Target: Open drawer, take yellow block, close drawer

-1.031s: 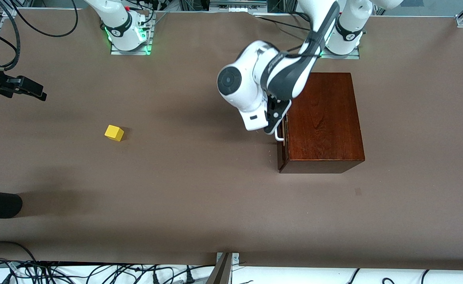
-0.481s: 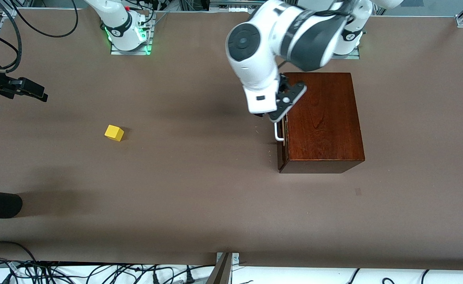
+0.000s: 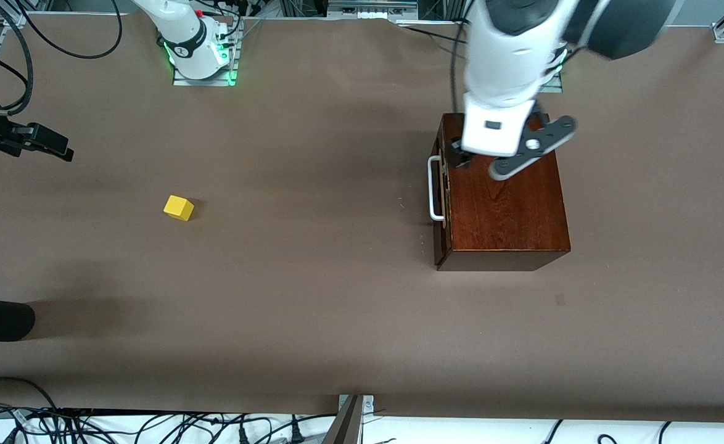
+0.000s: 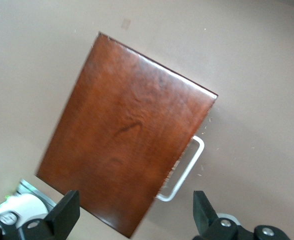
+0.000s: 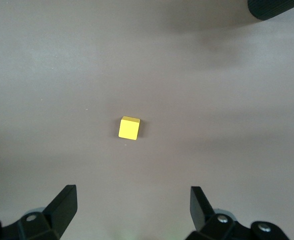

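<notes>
Over the top of the dark wooden box [image 3: 510, 209], toward its twelve o'clock edge in the front view, the left gripper [image 3: 491, 161] hangs with its fingers spread wide and nothing between them. The drawer [image 3: 441, 191] looks shut flush into the box, its white handle [image 3: 434, 188] standing out on the face that points to nine o'clock. The yellow block [image 3: 178, 208] is not in the drawer but out on the bare table [image 3: 312, 296], well apart from the box at about nine o'clock of it, toward the right arm's end. The right gripper [image 5: 132, 207] waits high over the table at that end, at about ten o'clock of the block, equally wide open and empty, its wrist camera looking down on the cube. The block looks light, rigid and smooth-faced, so it should lift easily; a pinch across two flat parallel sides, low enough to catch the middle, seems safest, since a corner grip could twist it out. The drawer would best be worked by the handle's straight bar.
</notes>
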Controlling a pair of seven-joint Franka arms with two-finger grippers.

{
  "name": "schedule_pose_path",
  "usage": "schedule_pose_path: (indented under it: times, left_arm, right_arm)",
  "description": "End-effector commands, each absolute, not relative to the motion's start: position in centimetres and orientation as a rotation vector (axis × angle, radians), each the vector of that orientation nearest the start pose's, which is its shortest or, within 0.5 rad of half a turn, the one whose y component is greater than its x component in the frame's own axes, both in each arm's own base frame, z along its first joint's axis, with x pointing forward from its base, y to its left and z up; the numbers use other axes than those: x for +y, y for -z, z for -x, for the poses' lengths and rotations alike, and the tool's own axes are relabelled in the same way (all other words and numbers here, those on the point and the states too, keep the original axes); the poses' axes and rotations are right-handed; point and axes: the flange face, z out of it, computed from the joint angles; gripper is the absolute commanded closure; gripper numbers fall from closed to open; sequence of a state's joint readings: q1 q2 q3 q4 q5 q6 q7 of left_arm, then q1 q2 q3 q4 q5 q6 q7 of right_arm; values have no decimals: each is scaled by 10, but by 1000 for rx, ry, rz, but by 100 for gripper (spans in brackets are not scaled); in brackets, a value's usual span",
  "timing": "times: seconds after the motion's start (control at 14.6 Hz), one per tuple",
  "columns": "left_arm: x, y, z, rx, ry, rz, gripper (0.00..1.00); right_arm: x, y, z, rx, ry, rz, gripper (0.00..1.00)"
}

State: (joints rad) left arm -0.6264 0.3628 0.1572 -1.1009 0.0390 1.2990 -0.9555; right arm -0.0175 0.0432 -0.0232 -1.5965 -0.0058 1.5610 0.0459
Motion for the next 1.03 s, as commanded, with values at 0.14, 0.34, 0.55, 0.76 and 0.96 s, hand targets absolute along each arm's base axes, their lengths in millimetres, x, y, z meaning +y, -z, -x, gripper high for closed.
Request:
schedule_pose_path:
  times: [0.14,0.34,0.55,0.76,0.96]
  left_arm:
    - [-178,-616,-559,-348,-192,3036,0]
    - [-117,-612,-555,-141,-173,3095,0]
    - [-76,-592,-540,5,-71,3138,0]
    - [-51,-570,-532,45,-33,3151,0]
    - [-42,-567,-536,62,-48,3148,0]
  right_arm:
    - [-25,-592,-563,154,-104,3161,0]
    - [-25,-593,-563,154,-99,3162,0]
    - [-25,-592,-563,154,-102,3162,0]
    - [-23,-592,-563,132,-109,3162,0]
    - [-23,-592,-563,132,-109,3162,0]
